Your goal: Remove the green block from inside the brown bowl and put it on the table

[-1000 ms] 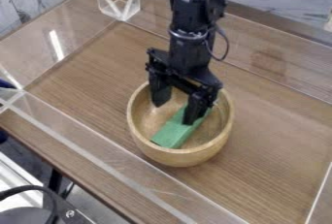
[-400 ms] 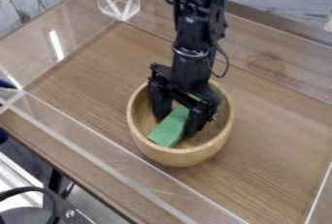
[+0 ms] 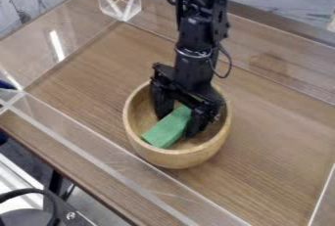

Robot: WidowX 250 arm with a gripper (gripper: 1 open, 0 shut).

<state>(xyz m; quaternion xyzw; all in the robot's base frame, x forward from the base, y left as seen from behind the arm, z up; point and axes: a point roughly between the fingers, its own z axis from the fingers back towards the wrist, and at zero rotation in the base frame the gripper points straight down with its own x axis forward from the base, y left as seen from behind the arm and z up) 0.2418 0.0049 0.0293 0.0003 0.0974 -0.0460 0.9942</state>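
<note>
Black gripper [image 3: 179,117] wide open, reaching down inside the brown bowl [image 3: 177,153], fingers on both sides of the green block [image 3: 167,128], bowl sitting on the table [image 3: 92,73]

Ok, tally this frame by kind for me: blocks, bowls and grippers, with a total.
Green block: 1, lying in the bowl
Brown bowl: 1, on the table
Gripper: 1, jaws open, down inside the bowl either side of the block
Total: 3
</note>
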